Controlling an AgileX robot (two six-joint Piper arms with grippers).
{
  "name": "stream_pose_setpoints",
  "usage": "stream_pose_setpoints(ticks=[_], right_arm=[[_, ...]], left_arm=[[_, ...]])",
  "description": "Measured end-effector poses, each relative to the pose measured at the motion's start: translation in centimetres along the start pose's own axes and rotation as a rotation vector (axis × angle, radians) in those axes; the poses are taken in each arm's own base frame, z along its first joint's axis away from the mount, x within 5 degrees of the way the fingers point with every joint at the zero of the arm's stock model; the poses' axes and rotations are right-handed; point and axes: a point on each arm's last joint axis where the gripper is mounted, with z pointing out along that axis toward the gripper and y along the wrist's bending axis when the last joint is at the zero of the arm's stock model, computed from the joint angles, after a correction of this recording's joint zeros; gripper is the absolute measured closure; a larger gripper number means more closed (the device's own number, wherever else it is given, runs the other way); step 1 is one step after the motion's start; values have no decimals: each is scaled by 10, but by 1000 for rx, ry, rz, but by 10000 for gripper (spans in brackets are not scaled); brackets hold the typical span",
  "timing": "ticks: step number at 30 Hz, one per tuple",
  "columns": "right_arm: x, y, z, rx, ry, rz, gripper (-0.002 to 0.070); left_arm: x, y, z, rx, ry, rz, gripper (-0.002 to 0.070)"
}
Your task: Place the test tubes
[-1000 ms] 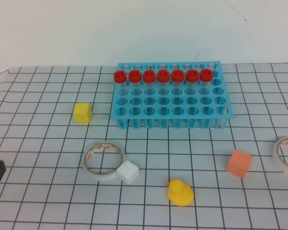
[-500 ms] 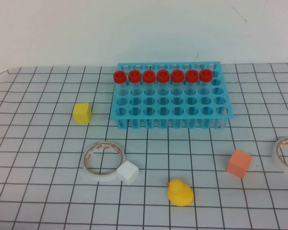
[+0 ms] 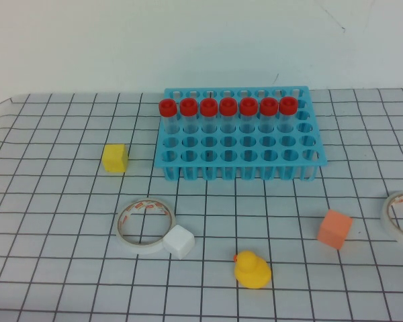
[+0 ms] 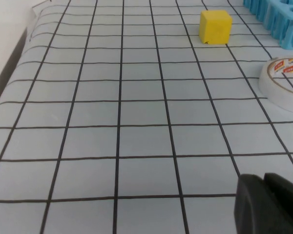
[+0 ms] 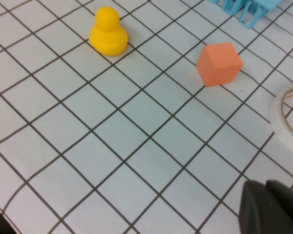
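Seven red-capped test tubes (image 3: 222, 107) stand upright in one row along the far part of the blue rack (image 3: 242, 157), which sits at the far middle of the gridded surface (image 3: 54, 201). The rack's nearer rows of holes show no tubes. Its far edge lies close to the white wall (image 3: 188, 40).

The left gripper (image 4: 264, 195) shows only in its wrist view, low over the near left of the surface, its dark fingers pressed together with nothing between them. Open grid stretches from it to the yellow cube (image 4: 215, 27), and the surface's left edge runs along a dark gap at the side. The right gripper (image 5: 266, 200) shows only in its own wrist view, over the near right, its fingers likewise closed on nothing.

In the high view, the yellow cube (image 3: 115, 157) sits left of the rack and apart from it. A tape roll (image 3: 145, 225) lies nearer, with a white cube (image 3: 178, 241) touching its near right rim. A yellow duck (image 3: 251, 270) stands near the front middle. An orange cube (image 3: 334, 229) rests to the right, and a second tape roll (image 3: 401, 218) is cut off by the right edge of the view. A wide band of open grid separates the rack's near edge from these nearer things.
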Motion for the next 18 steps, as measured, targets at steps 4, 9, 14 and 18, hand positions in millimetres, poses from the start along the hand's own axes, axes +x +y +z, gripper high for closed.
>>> stream_pose_setpoints(ticks=[4,9,14,18], right_arm=[[0,0,0,0,0,0,678],[0,0,0,-1,0,1,678],[0,0,0,-1,0,1,678],[0,0,0,-1,0,1,678]], left_arm=[[0,0,0,1,2,17,675],[0,0,0,1,2,24,675],[0,0,0,1,2,24,675],[0,0,0,1,2,24,675]])
